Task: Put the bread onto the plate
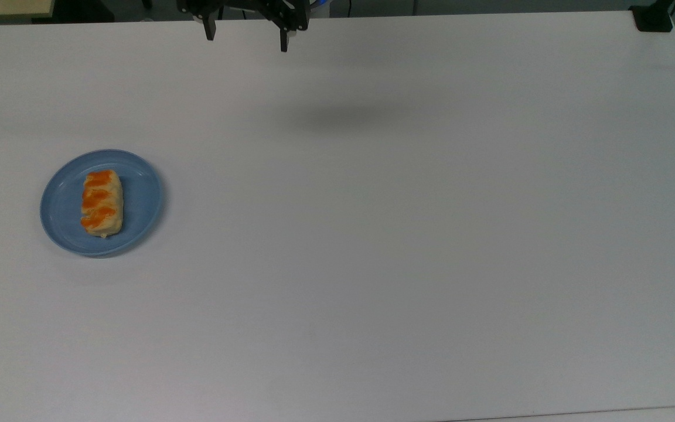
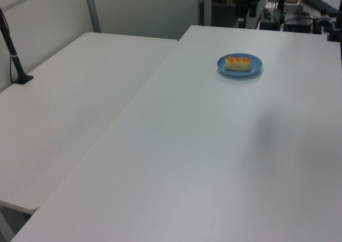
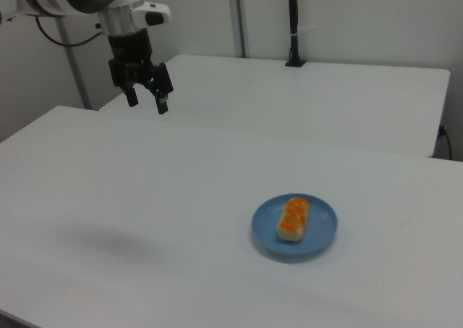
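Bread: the bread (image 1: pixel 102 203) lies flat on the plate, a little toward the top view's left of the plate's middle, its long side running toward the table's far and near edges in the top view; three orange-brown twists show on top (image 3: pixel 293 218) (image 2: pixel 238 63).
Plate: the plate (image 1: pixel 141 199) is blue and round and sits on the table near the table's left edge in the top view, about midway along that edge (image 3: pixel 322 226) (image 2: pixel 255 67).
Gripper: the gripper (image 1: pixel 245 32) hangs in the air over the table's far edge in the top view, well apart from the plate; its two fingers are spread apart with nothing between them (image 3: pixel 147 100).
Table: the table (image 1: pixel 408 234) is white and bare around the plate; a soft shadow lies on it near the far edge in the top view.
Second table: another white table (image 2: pixel 69 103) stands just beside it, edge to edge, on the left view's left.
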